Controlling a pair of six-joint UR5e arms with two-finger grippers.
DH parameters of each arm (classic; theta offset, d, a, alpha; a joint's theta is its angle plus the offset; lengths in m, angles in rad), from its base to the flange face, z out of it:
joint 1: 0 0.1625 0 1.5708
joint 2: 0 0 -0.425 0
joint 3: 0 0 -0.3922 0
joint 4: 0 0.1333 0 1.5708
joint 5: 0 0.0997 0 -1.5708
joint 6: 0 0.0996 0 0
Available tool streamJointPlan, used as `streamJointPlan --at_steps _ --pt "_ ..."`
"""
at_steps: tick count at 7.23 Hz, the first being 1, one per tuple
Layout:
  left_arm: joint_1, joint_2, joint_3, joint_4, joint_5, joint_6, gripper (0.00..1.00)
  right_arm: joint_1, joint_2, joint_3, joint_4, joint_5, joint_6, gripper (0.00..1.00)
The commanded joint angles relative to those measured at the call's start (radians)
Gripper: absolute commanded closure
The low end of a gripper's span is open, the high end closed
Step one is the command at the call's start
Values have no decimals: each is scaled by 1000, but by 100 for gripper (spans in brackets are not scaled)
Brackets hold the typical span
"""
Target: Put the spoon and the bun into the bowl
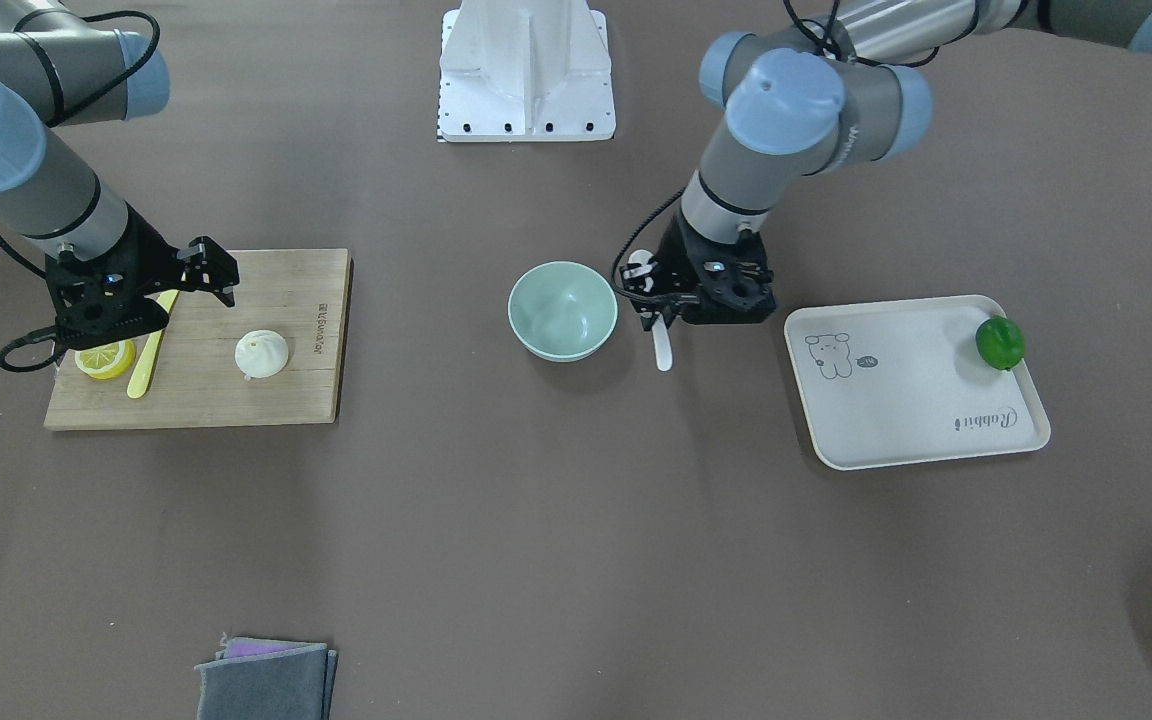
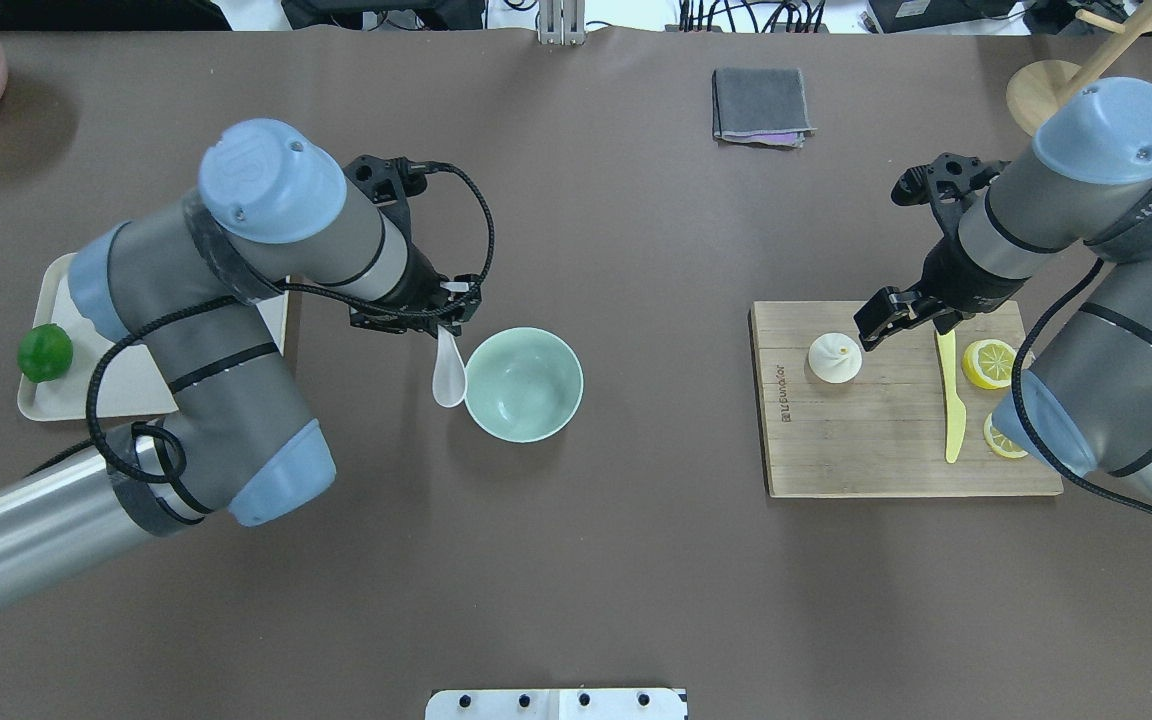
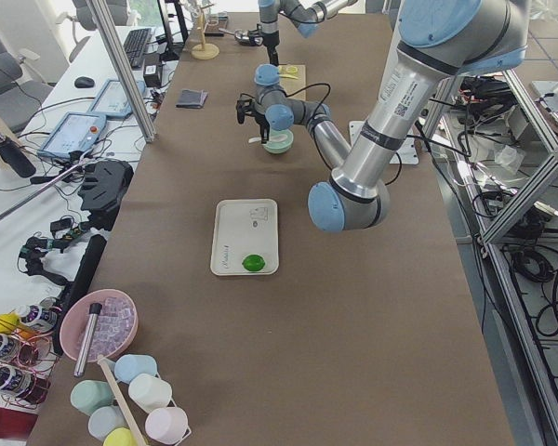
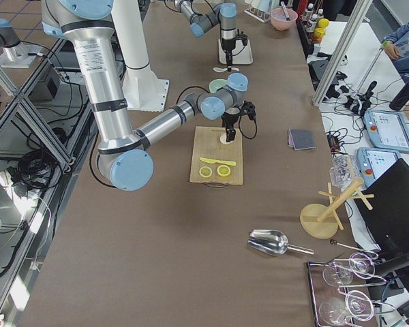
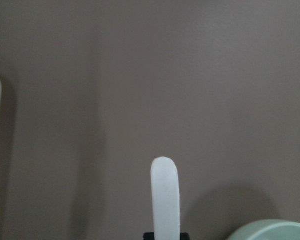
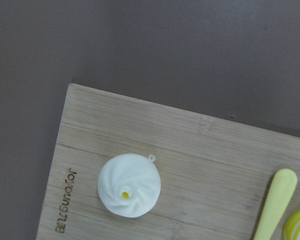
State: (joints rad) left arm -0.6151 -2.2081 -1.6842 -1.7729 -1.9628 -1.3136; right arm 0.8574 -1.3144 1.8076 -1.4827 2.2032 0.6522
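The mint-green bowl (image 1: 563, 310) (image 2: 523, 384) stands empty mid-table. My left gripper (image 2: 450, 325) (image 1: 658, 315) is shut on the handle of the white spoon (image 2: 449, 372) (image 1: 663, 345), which is held roughly level just beside the bowl's rim, outside it. The spoon (image 5: 165, 200) also shows in the left wrist view with the bowl's rim (image 5: 275, 230) at the lower right. The white pleated bun (image 2: 835, 357) (image 1: 261, 354) (image 6: 129, 185) lies on the wooden cutting board (image 2: 866, 460). My right gripper (image 2: 881, 320) (image 1: 211, 272) hovers over the board close to the bun, open and empty.
A yellow plastic knife (image 2: 952, 410) and lemon slices (image 2: 991, 363) lie on the board near the right arm. A cream tray (image 1: 916, 400) with a green lime (image 1: 999, 343) sits beyond the left gripper. A folded grey cloth (image 2: 761, 105) lies at the far edge.
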Motion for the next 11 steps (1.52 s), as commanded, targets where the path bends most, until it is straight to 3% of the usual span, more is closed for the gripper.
streamJointPlan --at_steps 1,5,6,8,10,11 --pt "58 -95 87 -3 64 -33 100 -35 17 -60 84 -25 59 6" --pt "58 -133 153 -13 77 -27 98 -73 29 -79 87 -74 61 7" --pt "58 -133 152 -13 78 -23 51 -77 32 -79 87 -74 78 16" --pt "57 -131 146 -8 78 -21 4 -86 43 -88 87 -76 104 50" --pt "34 -127 133 -4 76 -21 3 -87 44 -91 87 -92 104 86" --pt "20 -125 118 1 74 -19 3 -87 46 -86 87 -91 104 100"
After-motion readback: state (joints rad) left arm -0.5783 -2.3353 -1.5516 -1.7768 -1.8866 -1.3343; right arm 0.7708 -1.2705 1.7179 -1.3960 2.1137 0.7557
